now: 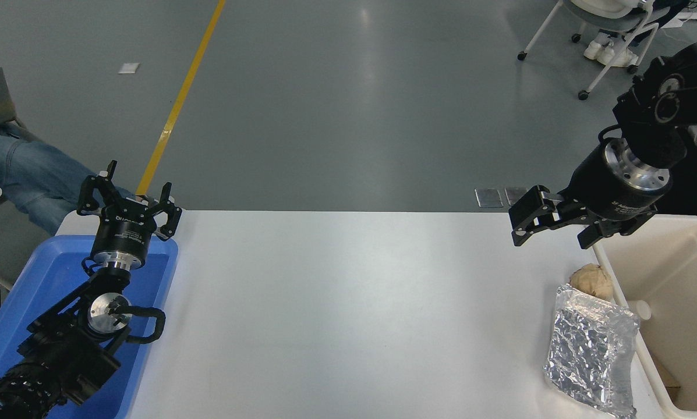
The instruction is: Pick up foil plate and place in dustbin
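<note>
Foil plate [590, 352] below open right tool [549, 231]

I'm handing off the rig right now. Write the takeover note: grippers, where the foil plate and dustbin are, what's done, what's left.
Right gripper: open, empty, raised over the table's far right, beyond the foil plate.
Left gripper: open, empty, parked over the blue tray at the left.
Foil plate: on the white table near its right edge, beside the dustbin. A tan crumpled paper ball lies just beyond it; leave that.
Done: nothing grasped yet.
Left: bring the right gripper down to the plate, grip it, lift, move right over the dustbin and release.
</note>
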